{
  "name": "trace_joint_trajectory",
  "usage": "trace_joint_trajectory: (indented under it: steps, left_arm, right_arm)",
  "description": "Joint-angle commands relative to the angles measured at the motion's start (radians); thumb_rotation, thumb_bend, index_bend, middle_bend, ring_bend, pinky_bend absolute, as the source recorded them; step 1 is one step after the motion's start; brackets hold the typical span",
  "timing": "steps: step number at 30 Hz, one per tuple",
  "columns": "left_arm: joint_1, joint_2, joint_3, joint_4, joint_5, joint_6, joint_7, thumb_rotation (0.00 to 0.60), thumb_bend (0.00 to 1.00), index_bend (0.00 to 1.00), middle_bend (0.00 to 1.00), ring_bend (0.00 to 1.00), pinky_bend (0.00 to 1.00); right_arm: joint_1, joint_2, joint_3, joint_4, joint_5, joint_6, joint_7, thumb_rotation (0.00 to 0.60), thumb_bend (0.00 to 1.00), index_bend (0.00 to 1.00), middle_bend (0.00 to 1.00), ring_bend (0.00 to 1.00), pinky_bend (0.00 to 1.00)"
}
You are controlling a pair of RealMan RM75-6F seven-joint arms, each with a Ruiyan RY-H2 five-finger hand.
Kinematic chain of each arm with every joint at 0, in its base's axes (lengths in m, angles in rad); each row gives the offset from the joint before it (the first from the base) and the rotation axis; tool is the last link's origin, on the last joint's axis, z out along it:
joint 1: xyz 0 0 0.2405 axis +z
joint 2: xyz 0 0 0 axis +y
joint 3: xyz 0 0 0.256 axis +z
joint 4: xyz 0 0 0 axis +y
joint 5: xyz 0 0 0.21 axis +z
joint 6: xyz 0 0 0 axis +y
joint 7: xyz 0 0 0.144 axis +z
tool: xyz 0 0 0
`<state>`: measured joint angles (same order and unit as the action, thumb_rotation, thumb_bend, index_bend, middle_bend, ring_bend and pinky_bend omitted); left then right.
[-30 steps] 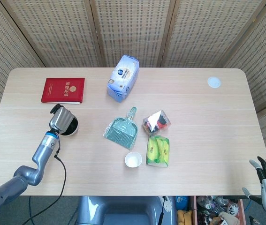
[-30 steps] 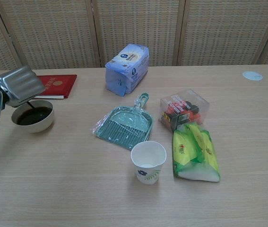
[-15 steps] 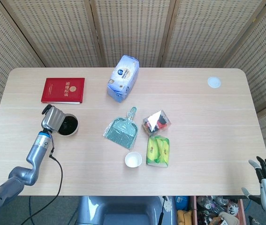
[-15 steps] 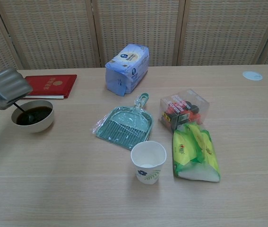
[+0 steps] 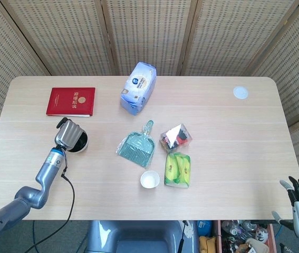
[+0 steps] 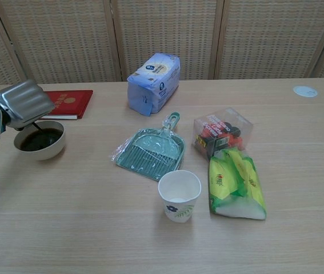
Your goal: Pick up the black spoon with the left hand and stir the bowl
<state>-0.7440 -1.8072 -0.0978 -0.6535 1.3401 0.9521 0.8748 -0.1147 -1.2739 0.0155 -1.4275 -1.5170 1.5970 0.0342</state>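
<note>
Chest view shows our left hand [image 6: 22, 103] clenched on the black spoon [image 6: 36, 126], dipped in the bowl [image 6: 40, 140]; we judge it light, stiff, best held high on its handle.

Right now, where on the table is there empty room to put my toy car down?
The big bare patch is on the right, between the snack box and the white disc. The near edge in front of the paper cup is bare too. It is crowded around the dustpan and by the bowl, where the left hand works.

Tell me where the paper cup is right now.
In the chest view the paper cup stands upright near the table's front middle, just in front of the green dustpan and left of the yellow-green packet.
</note>
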Motion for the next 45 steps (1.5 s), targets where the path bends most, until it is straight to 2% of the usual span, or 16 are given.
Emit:
trace_joint_trajectory:
  steps: [1, 8, 16, 28, 45]
  left_arm:
    - [-0.010, -0.011, -0.010, 0.013, -0.009, -0.005, 0.009, 0.600, 0.38, 0.71, 0.70, 0.62, 0.65]
    - [-0.015, -0.026, -0.029, 0.061, -0.037, -0.028, 0.016, 0.600, 0.38, 0.71, 0.70, 0.62, 0.65]
    - [-0.001, -0.020, -0.025, 0.085, -0.041, -0.027, -0.004, 0.600, 0.38, 0.71, 0.69, 0.61, 0.65]
    - [0.004, 0.000, -0.028, 0.046, -0.043, -0.008, 0.004, 0.600, 0.37, 0.58, 0.67, 0.60, 0.65]
    - [0.009, 0.025, -0.025, -0.015, -0.049, 0.004, 0.031, 0.600, 0.29, 0.54, 0.66, 0.59, 0.65]
  right_arm:
    - [0.000, 0.001, 0.000, -0.001, 0.001, -0.001, -0.002, 0.600, 0.24, 0.22, 0.17, 0.02, 0.06]
    - [0.001, 0.002, 0.001, -0.005, 0.004, -0.005, -0.007, 0.600, 0.24, 0.22, 0.17, 0.02, 0.06]
    - [0.004, 0.002, 0.001, -0.008, -0.001, -0.006, -0.008, 0.600, 0.24, 0.22, 0.17, 0.02, 0.06]
    - [0.000, 0.002, -0.001, -0.005, -0.008, 0.004, -0.001, 0.600, 0.24, 0.22, 0.18, 0.02, 0.06]
    - [0.001, 0.000, 0.001, 0.003, -0.009, 0.005, 0.008, 0.600, 0.24, 0.22, 0.19, 0.02, 0.06]
